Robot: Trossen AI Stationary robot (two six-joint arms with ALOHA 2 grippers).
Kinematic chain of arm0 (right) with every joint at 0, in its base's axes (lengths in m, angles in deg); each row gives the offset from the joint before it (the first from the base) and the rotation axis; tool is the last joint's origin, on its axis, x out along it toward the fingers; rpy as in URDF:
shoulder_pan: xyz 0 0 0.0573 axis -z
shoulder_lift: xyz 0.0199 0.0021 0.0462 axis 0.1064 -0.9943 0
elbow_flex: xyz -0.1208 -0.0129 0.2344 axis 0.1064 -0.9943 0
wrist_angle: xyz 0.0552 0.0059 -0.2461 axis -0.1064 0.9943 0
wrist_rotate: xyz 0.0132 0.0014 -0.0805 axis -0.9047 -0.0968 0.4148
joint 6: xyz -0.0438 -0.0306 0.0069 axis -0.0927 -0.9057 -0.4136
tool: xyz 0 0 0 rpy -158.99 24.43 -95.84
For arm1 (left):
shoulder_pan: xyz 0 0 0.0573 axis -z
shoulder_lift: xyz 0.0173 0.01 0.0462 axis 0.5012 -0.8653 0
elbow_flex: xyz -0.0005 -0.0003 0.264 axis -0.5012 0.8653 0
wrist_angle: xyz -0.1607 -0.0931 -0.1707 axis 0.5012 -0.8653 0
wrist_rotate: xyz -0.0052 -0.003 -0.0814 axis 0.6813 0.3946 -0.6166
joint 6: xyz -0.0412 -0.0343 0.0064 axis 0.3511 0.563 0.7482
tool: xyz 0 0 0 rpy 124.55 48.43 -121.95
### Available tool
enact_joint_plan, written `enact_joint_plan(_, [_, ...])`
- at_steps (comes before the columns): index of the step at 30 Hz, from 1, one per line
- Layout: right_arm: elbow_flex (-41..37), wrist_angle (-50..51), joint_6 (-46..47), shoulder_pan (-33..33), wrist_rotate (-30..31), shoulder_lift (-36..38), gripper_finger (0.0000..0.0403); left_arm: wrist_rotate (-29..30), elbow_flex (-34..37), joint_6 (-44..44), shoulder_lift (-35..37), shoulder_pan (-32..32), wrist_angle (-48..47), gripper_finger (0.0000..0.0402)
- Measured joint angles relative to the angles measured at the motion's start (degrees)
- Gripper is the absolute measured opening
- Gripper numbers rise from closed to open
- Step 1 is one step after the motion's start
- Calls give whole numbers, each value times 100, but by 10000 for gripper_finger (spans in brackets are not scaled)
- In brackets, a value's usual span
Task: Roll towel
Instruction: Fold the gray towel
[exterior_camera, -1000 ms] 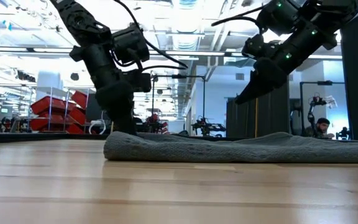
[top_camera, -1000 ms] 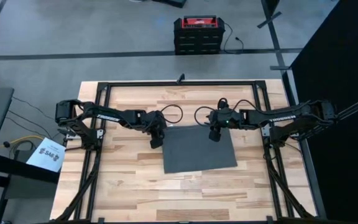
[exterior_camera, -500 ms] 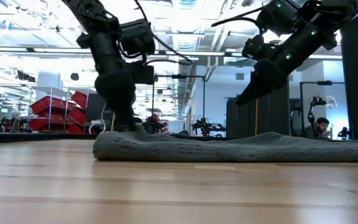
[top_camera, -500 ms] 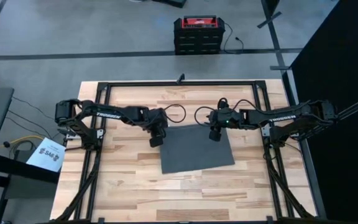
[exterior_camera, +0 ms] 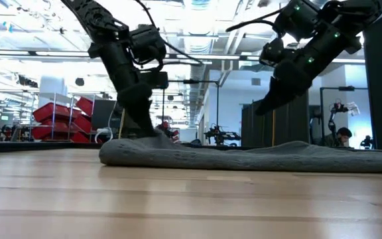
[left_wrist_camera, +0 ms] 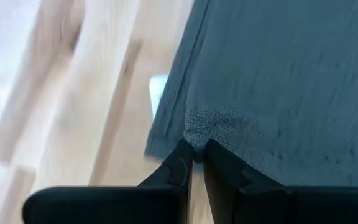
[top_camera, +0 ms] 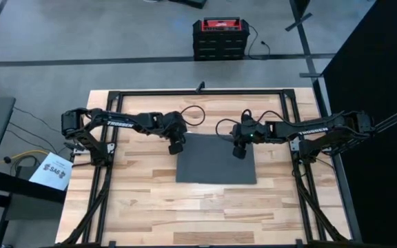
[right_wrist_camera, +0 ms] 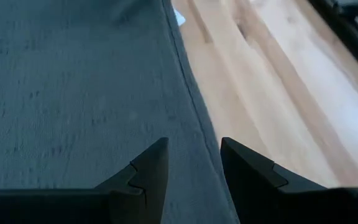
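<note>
Two matte black jointed arms, white lettering along each forearm; looped black cables near the wrists; green indicator lights on one arm; angular, stepped black jaws.

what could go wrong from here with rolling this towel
1. The left claw pinches only a small bit of the towel at its corner; that thin grip may slip out.
2. The right claw is open above the towel's far edge, holding nothing, so a pull from the left alone could drag the cloth crooked.
3. The small white tag sticks out beside the pinched corner and might snag.
</note>
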Motion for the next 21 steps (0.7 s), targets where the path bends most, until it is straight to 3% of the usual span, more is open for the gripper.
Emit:
enact_joint_plan(3, [0, 0, 173, -31, -101, 0, 137, -15, 65, -113, -175, -40, 368, 15])
enact_joint_plan(8, [0, -505, 321, -236, -790, -209, 128, -35, 34, 18, -773, -199, 432, 15])
enact_joint_plan(15, [0, -798, 545, -550, -2198, -1361, 50, -121, -14, 765, -1040, -199, -65, 16])
enact_joint_plan(18, [14, -329, 536, -478, -2248, -1681, 10, -424, 15, 1275, -854, -63, -458, 15])
enact_joint_plan(21, [116, 122, 280, -220, -2019, -1692, 7, -1074, 77, 1687, -564, 198, -929, 15])
